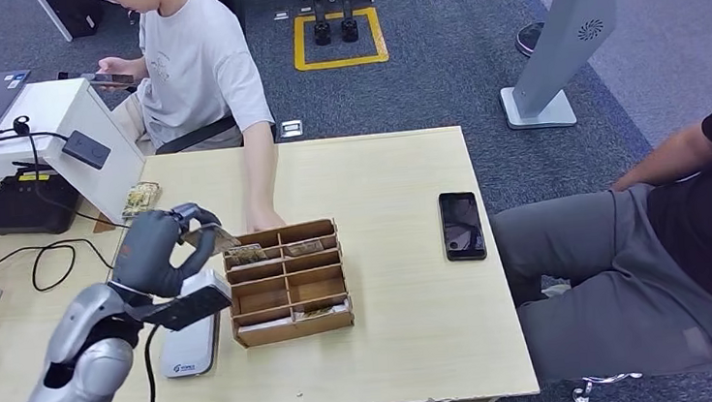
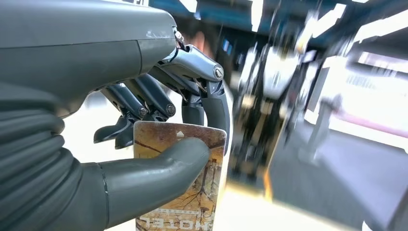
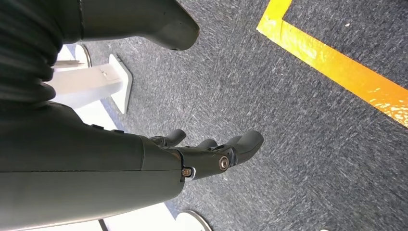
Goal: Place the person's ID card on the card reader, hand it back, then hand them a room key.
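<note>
The left hand [image 1: 155,250] was raised just left of the wooden organizer [image 1: 287,282] on the counter [image 1: 398,285], its fingers curled toward the organizer's upper-left corner. It pinched a room key [image 2: 185,187] between the thumb [image 2: 159,173] and the darker fingers [image 2: 214,108]; the card stood roughly upright in the grip, its brown tree print and the word HOTEL reading upside down in the left wrist view. From the head view a large brown part of the key projected past the fingertips, the rest being hidden by the hand. The background of the left wrist view was smeared and could not be made out.

Beyond the organizer, a person's hand [image 1: 263,218] rested on the counter close to the organizer's far edge; the person's head was cut off by the frame. Left of the organizer, a white card reader [image 1: 190,347] lay partly covered by the robot's left forearm. To the organizer's right lay a black phone [image 1: 461,225], well apart from it.

The right hand [image 3: 211,154] hung over grey carpet [image 3: 298,144] near a yellow floor line [image 3: 332,62], its fingers loosely parted and holding nothing.
</note>
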